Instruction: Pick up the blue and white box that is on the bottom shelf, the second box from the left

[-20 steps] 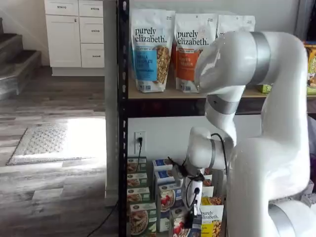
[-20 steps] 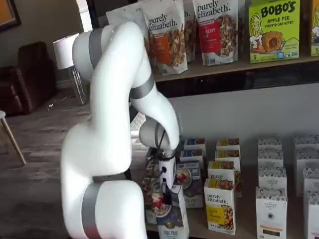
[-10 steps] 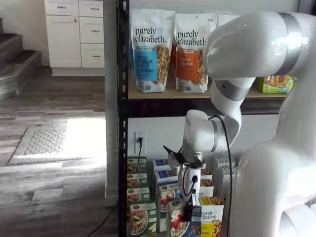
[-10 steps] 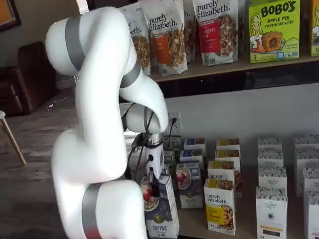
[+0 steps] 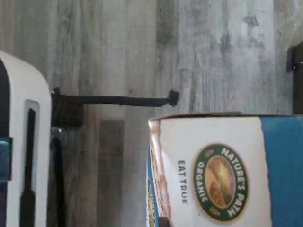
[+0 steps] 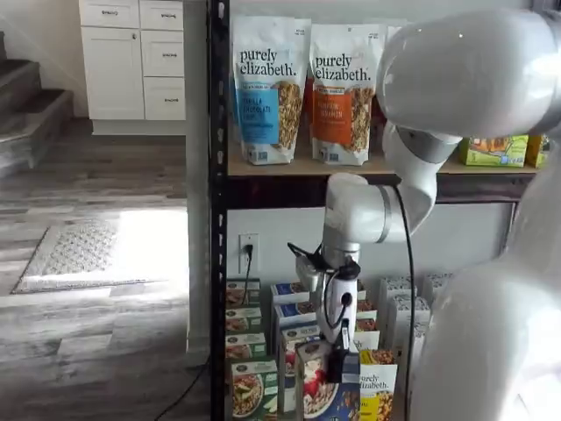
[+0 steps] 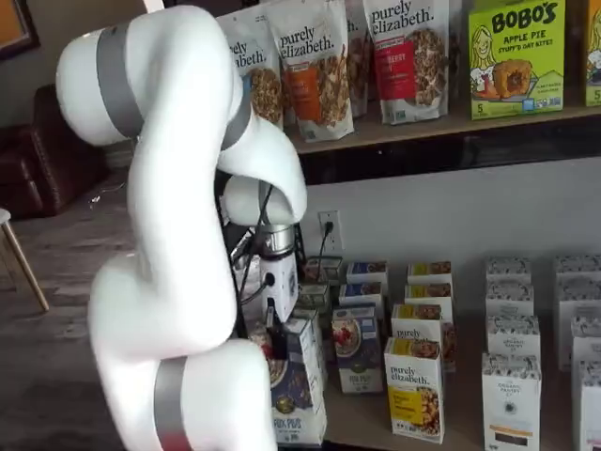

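Here, jaws (image 7: pixel 275 346) clamped on the top of the blue and white box (image 7: pixel 299 395), held in front of the rack and clear of the bottom shelf (image 7: pixel 376 427), tilted a little in a shelf view. Seen also in a shelf view (image 6: pixel 329 390), hanging under the white wrist (image 6: pixel 337 307) with a black cable looping beside it, in front of the rows of small boxes. In the wrist view, close up: white top panel (image 5: pixel 213 170) with a round "Nature's Path Organic" seal and the words "EAT TRUE", blue band at one side, grey wood-plank floor (image 5: pixel 142 47) behind. Just beside on the bottom shelf, a yellow-and-white "purely elizabeth" box (image 7: pixel 414 388); further along, plain white boxes (image 7: pixel 512 395). Up on the tan board tier, tall granola pouches (image 6: pixel 267 88) upright in a row.
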Motion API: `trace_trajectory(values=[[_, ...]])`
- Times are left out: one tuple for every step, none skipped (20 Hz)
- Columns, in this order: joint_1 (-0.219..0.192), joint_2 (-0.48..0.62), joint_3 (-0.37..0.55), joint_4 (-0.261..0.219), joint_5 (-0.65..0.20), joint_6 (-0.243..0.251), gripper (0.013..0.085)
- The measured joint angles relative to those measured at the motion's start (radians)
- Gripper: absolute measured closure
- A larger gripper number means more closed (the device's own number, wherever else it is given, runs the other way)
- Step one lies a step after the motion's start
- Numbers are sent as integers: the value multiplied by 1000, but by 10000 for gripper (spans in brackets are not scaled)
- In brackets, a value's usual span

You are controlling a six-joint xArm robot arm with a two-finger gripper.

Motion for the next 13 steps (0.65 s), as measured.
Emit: trace_trajectory(values=[[1,-16,3,2,10,1,530],[1,-31,6,6,19,0,530],[2,-47,10,11,28,-3,530],[1,-68,13,15,41,-5,530],[1,-87,16,16,52,-5,530],[0,-103,18,15,61,-2,530],[0,-119,19,12,73,1,530],[-1,-133,20,10,84,3,530],[-2,-146,21,8,94,4,530],[-4,-160,22,8,105,5,530],[-7,-174,22,10,116,2,530],[-10,-185,22,14,127,-2,530],[-15,-199,21,20,142,-9,530]])
